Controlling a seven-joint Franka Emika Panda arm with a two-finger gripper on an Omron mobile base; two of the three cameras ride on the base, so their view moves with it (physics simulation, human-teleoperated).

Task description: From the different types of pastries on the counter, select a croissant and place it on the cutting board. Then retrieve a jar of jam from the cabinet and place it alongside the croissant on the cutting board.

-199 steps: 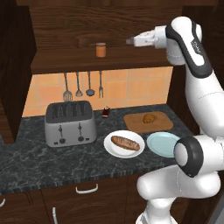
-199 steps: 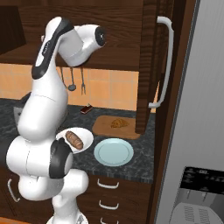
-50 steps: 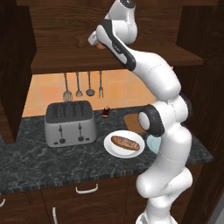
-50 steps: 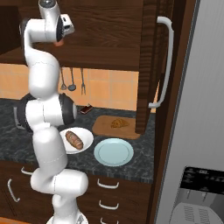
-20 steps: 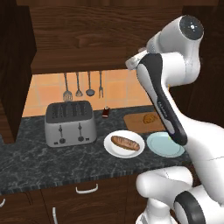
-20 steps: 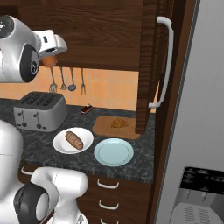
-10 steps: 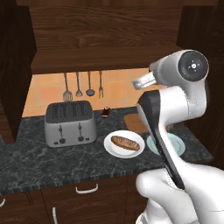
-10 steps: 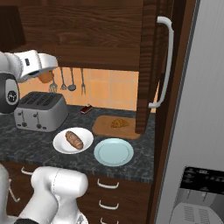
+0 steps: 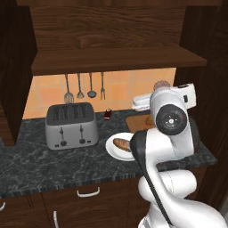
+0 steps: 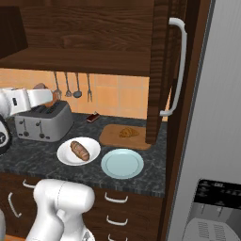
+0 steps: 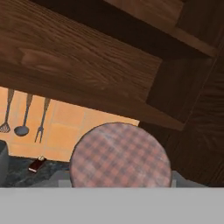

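Jar of jam (image 11: 120,155) seen directly ahead of hand camera, checked pale lid facing lens; jar is held in the gripper. In left base view, jar (image 9: 161,84) seen at gripper (image 9: 156,89) end of arm, raised above counter (image 9: 26,160), below cabinet (image 9: 120,60) shelf. Orange contents glimpsed in right base view (image 10: 54,97) beside hand. Croissant (image 10: 125,132) lies on cutting board (image 10: 110,136). Loaf (image 10: 79,150) rests on white plate (image 10: 66,157); light-blue plate (image 10: 122,163) just beside it.
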